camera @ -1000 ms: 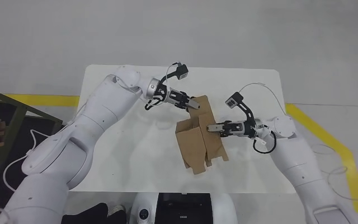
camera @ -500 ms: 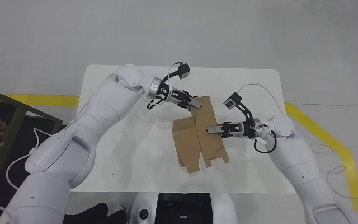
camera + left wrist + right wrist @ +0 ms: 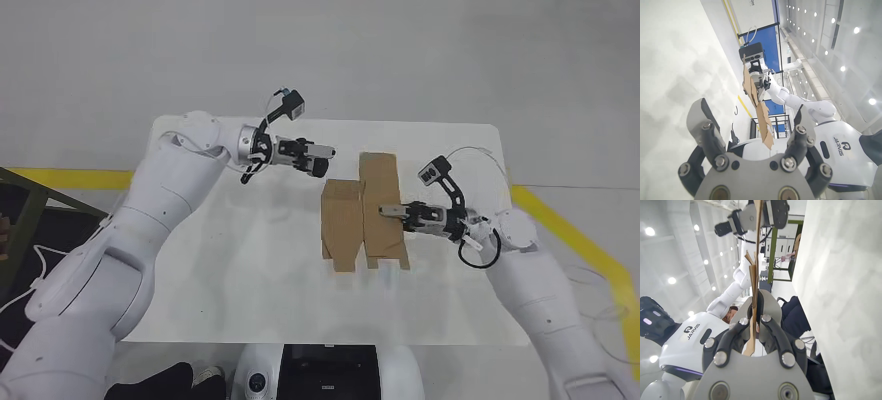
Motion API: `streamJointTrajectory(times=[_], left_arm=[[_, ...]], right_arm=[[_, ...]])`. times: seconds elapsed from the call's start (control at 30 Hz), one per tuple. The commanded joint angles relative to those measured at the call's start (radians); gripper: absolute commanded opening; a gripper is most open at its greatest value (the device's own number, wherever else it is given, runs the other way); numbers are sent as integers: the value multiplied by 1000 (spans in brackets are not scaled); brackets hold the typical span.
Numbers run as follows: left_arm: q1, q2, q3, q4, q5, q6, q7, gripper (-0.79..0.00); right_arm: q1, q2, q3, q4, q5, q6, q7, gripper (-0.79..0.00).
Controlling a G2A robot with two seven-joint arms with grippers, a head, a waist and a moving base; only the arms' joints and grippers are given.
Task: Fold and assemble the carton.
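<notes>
The flat brown cardboard carton (image 3: 345,225) hangs over the middle of the white rectangular table (image 3: 200,290), lying level with the tabletop and clear of it. The carton's two panels sit side by side. The longer one is on the robot's right and reaches farther from the robot than the shorter. The right gripper (image 3: 385,210) comes in from the carton's right side and is clamped across the longer panel. The left gripper (image 3: 327,163) is beyond the carton's far left corner, near it but apart.

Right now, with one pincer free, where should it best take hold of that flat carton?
Probably grip the carton by its free edge facing the open left pincer, coming edge-on from that side: it is a thin flat sheet, and the right pincer clamps the opposite edge.
</notes>
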Motion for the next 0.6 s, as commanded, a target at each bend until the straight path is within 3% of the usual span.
streamJointTrajectory(times=[0.0, 0.27, 0.57], left_arm=[[10, 2, -8, -5, -4, 1, -1, 0], [26, -10, -8, -34, 23, 17, 34, 0], [44, -18, -6, -59, 24, 21, 65, 0]], right_arm=[[-40, 11, 35, -58, -61, 23, -86, -785], [-206, 41, 169, -288, -182, 125, -348, -785], [-251, 49, 216, -325, -193, 157, -394, -785]])
